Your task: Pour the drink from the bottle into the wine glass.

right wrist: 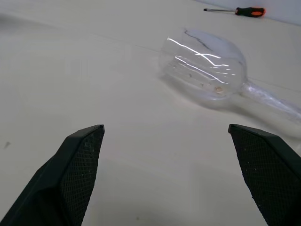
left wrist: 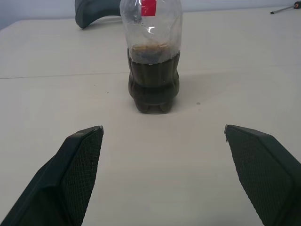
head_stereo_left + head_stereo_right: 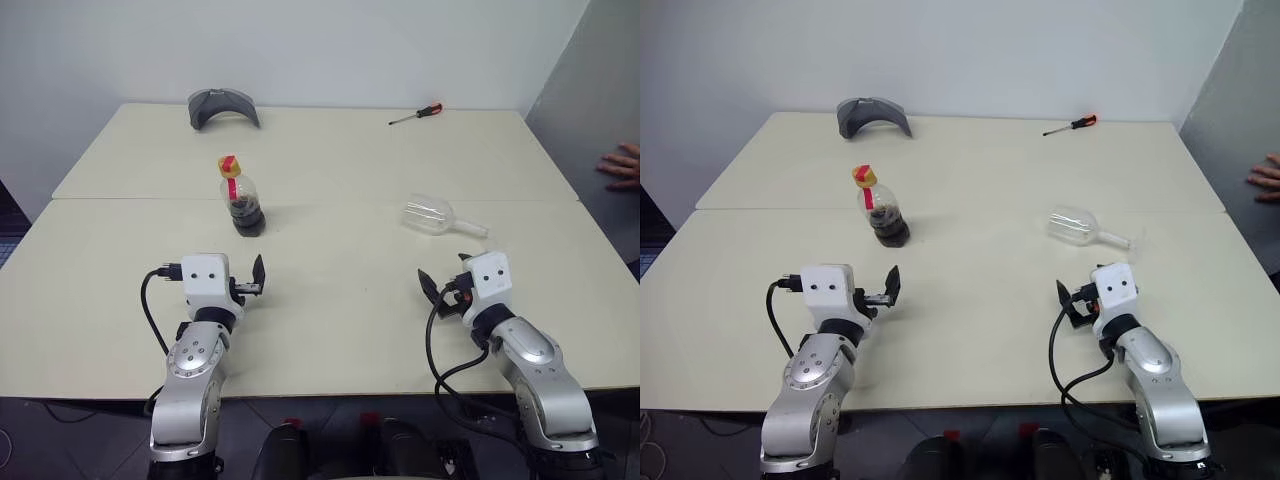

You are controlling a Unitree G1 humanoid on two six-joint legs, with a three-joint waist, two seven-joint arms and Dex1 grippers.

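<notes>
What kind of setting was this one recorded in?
Probably a plain office or lab room: two pale tables pushed together against a bare white wall, with a screwdriver and a grey curved part left at the far edge.

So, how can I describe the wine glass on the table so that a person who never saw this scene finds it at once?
Start from the pale table and go to its right half, ahead of the right gripper. There the wine glass lies on its side, bowl to the left and stem to the right. It is clear and empty, unlike the upright bottle of dark drink.
</notes>
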